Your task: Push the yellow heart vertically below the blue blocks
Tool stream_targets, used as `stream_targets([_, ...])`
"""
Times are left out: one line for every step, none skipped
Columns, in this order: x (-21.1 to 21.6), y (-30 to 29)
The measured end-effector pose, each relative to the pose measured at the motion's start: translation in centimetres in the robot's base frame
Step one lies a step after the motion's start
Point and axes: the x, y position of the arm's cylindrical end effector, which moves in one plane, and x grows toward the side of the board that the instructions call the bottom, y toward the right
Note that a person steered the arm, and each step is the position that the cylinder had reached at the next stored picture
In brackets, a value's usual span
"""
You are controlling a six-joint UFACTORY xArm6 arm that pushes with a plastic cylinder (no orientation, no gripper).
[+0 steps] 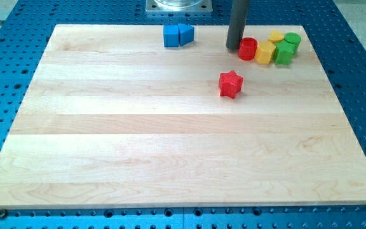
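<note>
Wooden worktop (170,127) was seen; no gripper was fitted, only my tip (234,47). Right of it, the yellow heart (276,36) sat clustered; judged light, rigid, pushable from its far side toward the blue blocks (178,35).

Red star (230,84) mid-board; red cylinder (248,48) and green blocks (286,48) top right.

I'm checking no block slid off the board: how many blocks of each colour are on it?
Blue: 2, a blue cube touching a blue triangular block
Red: 2, a red cylinder and a red star
Yellow: 2, one yellow block, another yellow block behind
Green: 2, one green block, another green block
Total: 8
My tip sits just left of the red cylinder.
</note>
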Motion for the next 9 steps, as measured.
stream_targets([0.0,-0.3])
stream_targets([-3.6,1.5])
stream_targets([-6.7,6.9])
stream_targets([-7.2,9.4])
stream_targets([-7.2,10.5])
stream_targets([-6.2,9.3])
stream_targets([-4.5,10.1])
stream_targets([-4.5,10.2])
stream_targets([-4.5,10.4])
